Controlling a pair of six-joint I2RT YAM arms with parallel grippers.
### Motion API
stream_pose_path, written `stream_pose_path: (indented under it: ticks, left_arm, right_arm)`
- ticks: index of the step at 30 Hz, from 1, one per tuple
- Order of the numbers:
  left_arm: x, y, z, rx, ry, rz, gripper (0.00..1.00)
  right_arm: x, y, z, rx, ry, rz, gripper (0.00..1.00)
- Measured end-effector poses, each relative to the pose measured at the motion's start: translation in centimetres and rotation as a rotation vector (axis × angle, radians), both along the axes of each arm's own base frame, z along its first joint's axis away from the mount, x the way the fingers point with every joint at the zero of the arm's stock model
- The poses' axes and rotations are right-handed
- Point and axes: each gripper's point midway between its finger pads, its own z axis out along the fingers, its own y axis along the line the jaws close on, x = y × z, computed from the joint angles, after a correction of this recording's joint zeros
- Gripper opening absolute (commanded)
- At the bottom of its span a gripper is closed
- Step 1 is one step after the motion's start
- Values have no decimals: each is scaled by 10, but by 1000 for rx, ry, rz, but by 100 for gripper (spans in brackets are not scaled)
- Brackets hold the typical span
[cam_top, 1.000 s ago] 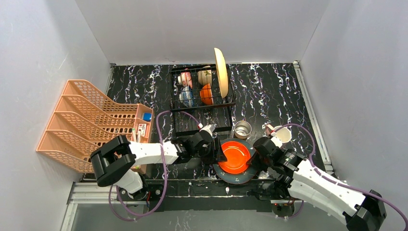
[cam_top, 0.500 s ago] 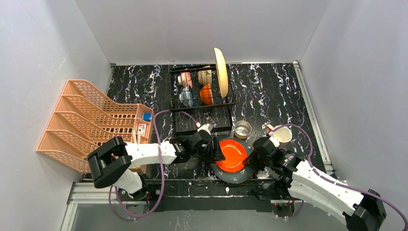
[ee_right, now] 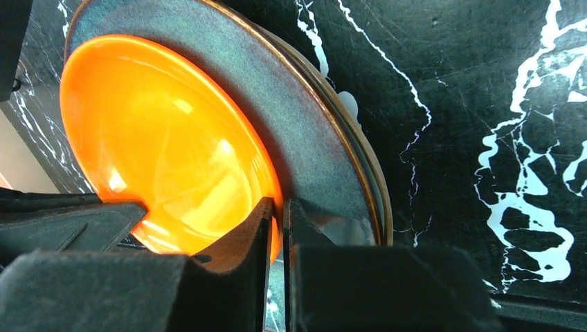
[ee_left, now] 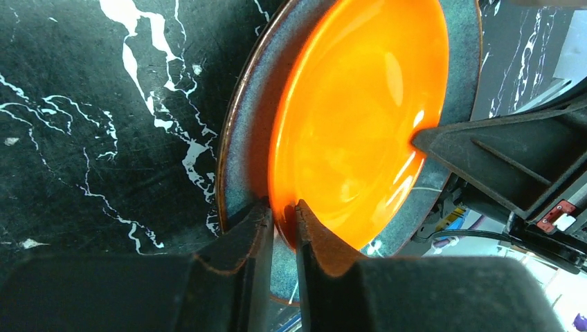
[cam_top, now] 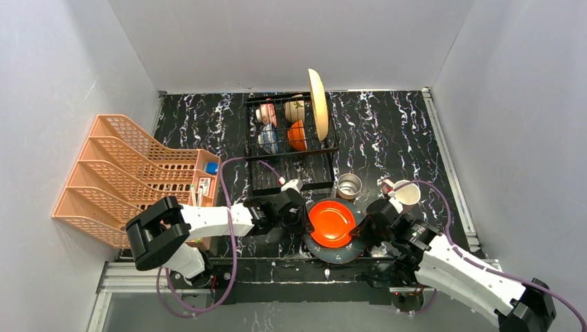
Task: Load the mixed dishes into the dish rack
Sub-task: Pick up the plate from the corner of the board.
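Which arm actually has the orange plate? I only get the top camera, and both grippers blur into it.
Observer: Both. The left wrist camera shows the left gripper closed on the rim of the orange plate, with one finger on its face and the other outside the rim.
Operator: And the right?
Observer: Same at the opposite rim. On the right wrist camera the right gripper pinches the orange edge, and its outer finger lies over the grey plate underneath.
Operator: Is the grey one caught too?
Observer: No. In both wrist views only the orange rim sits between the fingers.
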Motion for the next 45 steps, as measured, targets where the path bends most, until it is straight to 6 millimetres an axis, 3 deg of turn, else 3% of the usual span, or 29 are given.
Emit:
stream_pose_path:
  ticks: [2,5,10,14,19,26,34,45]
  left_arm:
    - [1,1,-1,2,0,8,0]
    - [6,1,1,-9,-5,36,0]
    - [9,-1,8,-30,-17,44,0]
    - [8,-3,15,-51,-26,37,0]
    - [6,-6,34,-103,-44,33,0]
    - [1,0,64,-195,-66,41,0]
    - [-5,20,92,-311,-94,51,0]
    - [2,43,110,-427,-111,98,0]
  right_arm:
    - [-1,0,0,2,2,2,1]
    - [-4,1,0,8,11,11,1]
    - [-4,1,1,15,9,14,34]
    - [-2,3,7,25,-5,18,46]
    - [6,6,30,37,-53,22,54]
    - [13,13,65,72,-146,75,54]
    - [8,31,116,215,-313,222,46]
    - [-1,58,146,323,-382,400,36]
